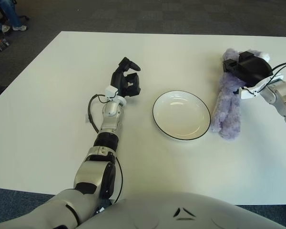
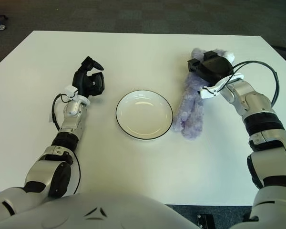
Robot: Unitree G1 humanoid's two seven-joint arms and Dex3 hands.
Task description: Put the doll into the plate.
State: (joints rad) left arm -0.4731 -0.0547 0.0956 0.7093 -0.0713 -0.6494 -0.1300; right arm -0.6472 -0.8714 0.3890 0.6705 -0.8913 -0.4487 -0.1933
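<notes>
While I look down past the robot's chest, the nearest things on the white table (image 1: 47,143) are its 2 arms, the left one stretched along the tabletop. Further out sits the plate (image 1: 181,115), white with a dark rim and holding nothing. The left hand (image 1: 126,78) shows just left of it with its fingers curled on nothing, doing no work.

The doll (image 1: 229,107) lies just right of the plate, a long purple plush figure with its near end close beside the rim (I cannot tell if they touch). At its far end my right hand (image 2: 209,67) is clamped over the head, dark fingers wrapped into the fur.

I judge the doll light, soft and floppy: taken by the head, the body will likely dangle and swing, and the plush will squash rather than slip. A hold nearer the middle would carry it more evenly, but the head grip should do for so short a move. The risk I see is the trailing end dragging against the plate and nudging it, or draping over the rim.
</notes>
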